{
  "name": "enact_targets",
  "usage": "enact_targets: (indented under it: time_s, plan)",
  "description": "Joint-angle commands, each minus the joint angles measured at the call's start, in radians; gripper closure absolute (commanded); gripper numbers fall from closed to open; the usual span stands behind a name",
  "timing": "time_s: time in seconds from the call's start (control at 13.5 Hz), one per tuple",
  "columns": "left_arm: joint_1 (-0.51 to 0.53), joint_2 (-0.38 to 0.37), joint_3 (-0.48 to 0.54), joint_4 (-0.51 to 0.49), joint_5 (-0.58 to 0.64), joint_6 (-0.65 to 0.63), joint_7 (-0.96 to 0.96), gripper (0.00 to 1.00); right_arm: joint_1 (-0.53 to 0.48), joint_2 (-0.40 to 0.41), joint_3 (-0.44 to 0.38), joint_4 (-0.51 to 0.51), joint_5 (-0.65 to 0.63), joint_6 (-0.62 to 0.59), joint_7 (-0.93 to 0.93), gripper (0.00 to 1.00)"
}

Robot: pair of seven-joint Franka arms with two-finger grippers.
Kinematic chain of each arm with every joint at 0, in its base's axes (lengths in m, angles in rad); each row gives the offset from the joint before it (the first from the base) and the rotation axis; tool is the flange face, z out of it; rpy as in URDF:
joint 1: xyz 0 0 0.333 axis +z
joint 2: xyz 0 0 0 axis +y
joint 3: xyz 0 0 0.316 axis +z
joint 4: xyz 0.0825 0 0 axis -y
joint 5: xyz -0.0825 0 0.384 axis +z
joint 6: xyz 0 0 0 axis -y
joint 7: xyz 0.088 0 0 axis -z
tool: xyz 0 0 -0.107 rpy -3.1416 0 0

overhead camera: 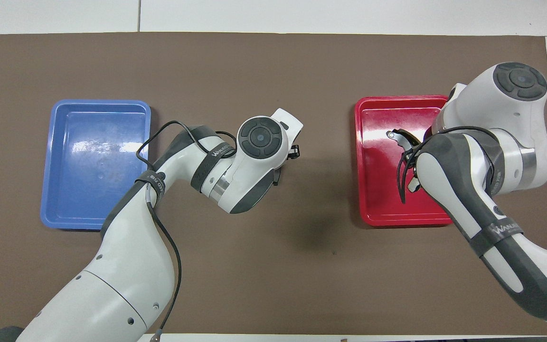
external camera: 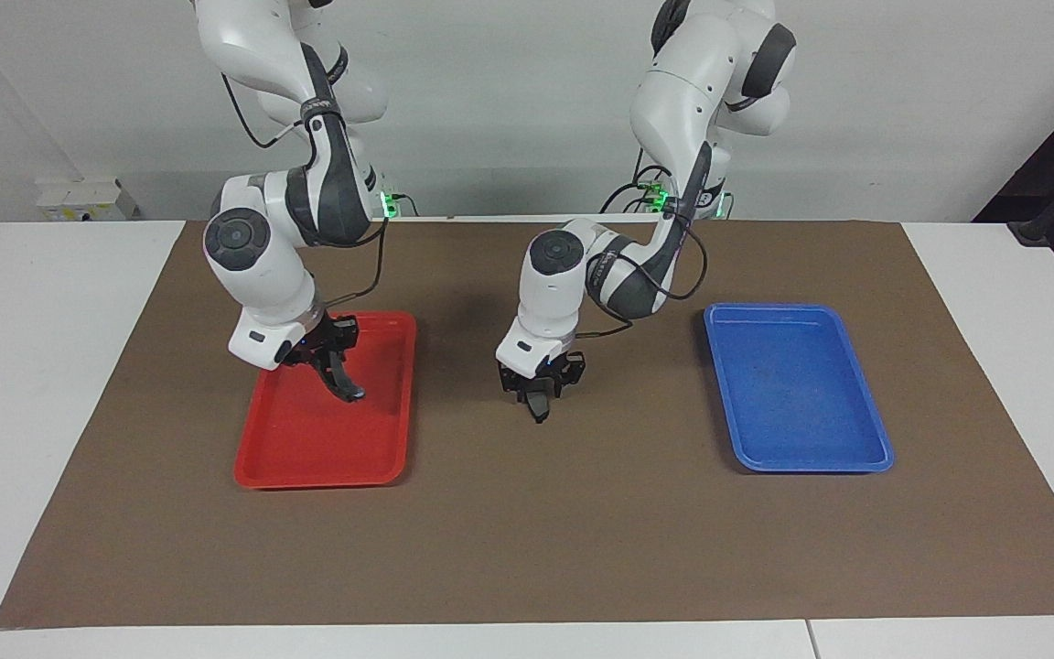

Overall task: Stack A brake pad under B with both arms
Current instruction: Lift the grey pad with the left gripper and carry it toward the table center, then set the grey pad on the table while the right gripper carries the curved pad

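My right gripper (external camera: 327, 359) hangs over the red tray (external camera: 307, 458), shut on B (external camera: 344, 383), the long dark crescent piece, which points down just above the tray floor. One notched end of B shows in the overhead view (overhead camera: 399, 137). My left gripper (external camera: 538, 394) is low over the bare brown mat (external camera: 527, 549) between the two trays. It is opening. In the overhead view the left hand (overhead camera: 261, 142) covers the gripper.
A blue tray (external camera: 865, 430) lies toward the left arm's end of the mat, nothing in it; it also shows in the overhead view (overhead camera: 50, 190). The red tray (overhead camera: 373, 209) lies toward the right arm's end. White table borders the mat.
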Motion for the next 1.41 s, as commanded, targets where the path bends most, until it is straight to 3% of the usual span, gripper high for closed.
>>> enact_targets:
  time_s: [0.0, 0.07, 0.22, 0.44, 0.74, 1.04, 1.19, 1.33]
  plan:
    - [-0.007, -0.008, 0.032, 0.110, 0.028, -0.151, 0.003, 0.09, -0.009, -0.005, 0.006, 0.045, 0.008, -0.040, -0.026, 1.00]
    - [0.001, -0.013, 0.037, 0.149, 0.028, -0.220, 0.008, 0.00, -0.004, 0.002, 0.006, 0.065, 0.016, -0.063, -0.024, 1.00]
    - [0.012, -0.054, 0.042, 0.168, 0.027, -0.319, 0.046, 0.00, 0.015, 0.023, 0.006, 0.128, 0.040, -0.103, -0.004, 1.00]
    - [0.070, -0.175, 0.048, 0.172, 0.015, -0.477, 0.159, 0.00, 0.019, 0.038, 0.055, 0.151, 0.051, -0.108, 0.054, 1.00]
    - [0.237, -0.328, 0.043, 0.172, -0.059, -0.664, 0.397, 0.00, 0.088, 0.093, 0.133, 0.231, 0.039, -0.102, 0.293, 1.00]
    - [0.468, -0.466, 0.011, 0.168, -0.102, -0.733, 0.605, 0.00, 0.175, 0.182, 0.201, 0.292, 0.020, -0.036, 0.525, 1.00]
    - [0.577, -0.516, -0.013, 0.160, -0.105, -0.744, 0.717, 0.00, 0.216, 0.265, 0.231, 0.349, -0.038, 0.014, 0.624, 1.00]
    - [0.584, -0.536, 0.014, 0.157, -0.110, -0.746, 0.756, 0.00, 0.250, 0.304, 0.236, 0.337, -0.081, 0.114, 0.648, 1.00]
